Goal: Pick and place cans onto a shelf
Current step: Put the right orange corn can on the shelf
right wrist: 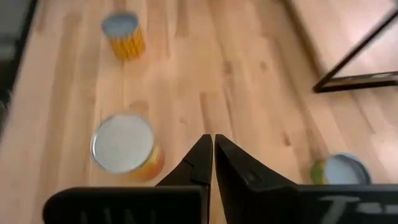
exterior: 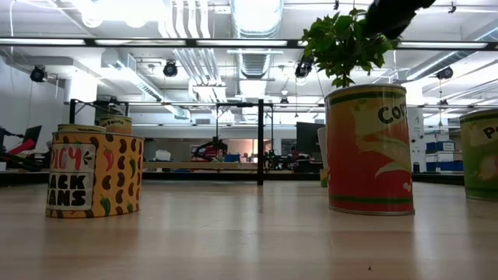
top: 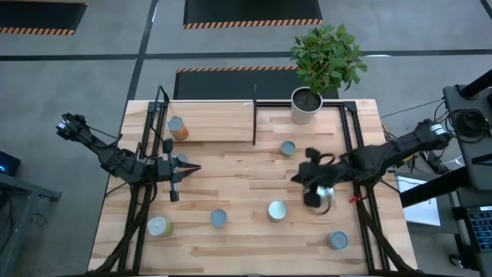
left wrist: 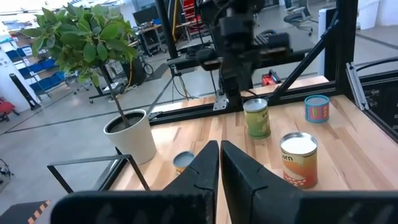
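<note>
The shelf [top: 211, 121], a light-wood panel in a black frame, is at the table's far left, and one can [top: 177, 128] stands on it. Several more cans stand upright on the tabletop: one [top: 287, 148] near the plant pot, a pale-topped one [top: 277, 209], one [top: 219, 218], one [top: 159, 225] and one [top: 337, 240]. Another can [top: 324, 195] stands partly under my right arm. My right gripper [top: 298, 177] [right wrist: 213, 146] hangs shut above the table, slanting down, between the pot-side can [right wrist: 342, 171] and the pale-topped can [right wrist: 124, 146]. My left gripper [top: 195, 167] [left wrist: 219, 152] is shut, level, near the table's left side.
A white pot with a green plant [top: 307, 104] stands at the far edge, right of the shelf's divider bar [top: 254, 115]. Black frame rails [top: 357, 154] run along both sides of the table. Bare wood [top: 238, 177] lies between the two grippers.
</note>
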`<state>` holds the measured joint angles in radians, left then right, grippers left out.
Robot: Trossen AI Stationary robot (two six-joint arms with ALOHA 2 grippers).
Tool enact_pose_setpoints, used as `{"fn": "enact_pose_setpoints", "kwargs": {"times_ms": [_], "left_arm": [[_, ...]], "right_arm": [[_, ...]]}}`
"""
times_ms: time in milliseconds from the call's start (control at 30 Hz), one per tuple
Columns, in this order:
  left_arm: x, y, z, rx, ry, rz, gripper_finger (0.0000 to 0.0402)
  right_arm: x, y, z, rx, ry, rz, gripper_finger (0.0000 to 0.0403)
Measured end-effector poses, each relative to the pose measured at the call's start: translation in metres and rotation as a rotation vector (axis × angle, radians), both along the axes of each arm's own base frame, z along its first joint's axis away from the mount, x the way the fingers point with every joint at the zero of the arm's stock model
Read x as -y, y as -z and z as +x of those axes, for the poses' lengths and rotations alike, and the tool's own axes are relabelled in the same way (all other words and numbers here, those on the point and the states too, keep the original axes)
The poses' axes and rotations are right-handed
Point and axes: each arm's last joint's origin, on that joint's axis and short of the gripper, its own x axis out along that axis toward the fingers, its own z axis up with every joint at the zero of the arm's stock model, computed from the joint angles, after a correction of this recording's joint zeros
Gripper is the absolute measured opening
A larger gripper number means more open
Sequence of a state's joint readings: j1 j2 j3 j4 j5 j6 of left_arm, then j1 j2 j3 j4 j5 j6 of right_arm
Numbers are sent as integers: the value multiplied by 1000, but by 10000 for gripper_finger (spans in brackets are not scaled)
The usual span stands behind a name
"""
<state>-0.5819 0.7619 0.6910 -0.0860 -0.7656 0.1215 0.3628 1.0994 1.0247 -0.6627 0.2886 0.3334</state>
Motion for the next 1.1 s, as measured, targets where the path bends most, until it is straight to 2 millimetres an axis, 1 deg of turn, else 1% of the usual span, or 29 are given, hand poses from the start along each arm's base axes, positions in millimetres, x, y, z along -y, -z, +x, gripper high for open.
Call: {"fn": "enact_pose_setpoints", "kwargs": {"times_ms": [100,233,333,400,467,533,633,767,833,900,1000,1100], "left_arm": [[0,0,0,-1,0,0,0],[0,1,1,-6,-2,-6,0],[1,2,1,-9,-3,-9,0],[0,1,1,-8,-3,-9,0],[0,1,1,-10,-2,0,0],[0,1,1,-11,-2,6,0],[0,1,1,-12,-2,10,0],[0,1,1,-15,1,33,0],[0,1,1,-16,1,43,0],[0,0,1,-13,2,51,0],[0,-1,0,-10,2,53,0],[0,-6,0,-1,3,59,0]], "right_arm": [[-18,0,18,-49,-54,-32,9],[-40,-8,38,-50,-128,-63,9],[-57,-3,50,-79,-185,-100,9],[-65,-1,54,-91,-216,-117,9],[-71,2,55,-99,-235,-126,9],[-75,9,57,-134,-240,-137,9],[-77,20,61,-170,-213,-129,9],[-80,27,66,-184,-190,-116,13],[-81,33,68,-204,-187,-121,25],[-82,37,70,-216,-168,-110,47],[-83,40,72,-223,-130,-84,95],[-84,43,73,-232,-99,-63,155]]}}
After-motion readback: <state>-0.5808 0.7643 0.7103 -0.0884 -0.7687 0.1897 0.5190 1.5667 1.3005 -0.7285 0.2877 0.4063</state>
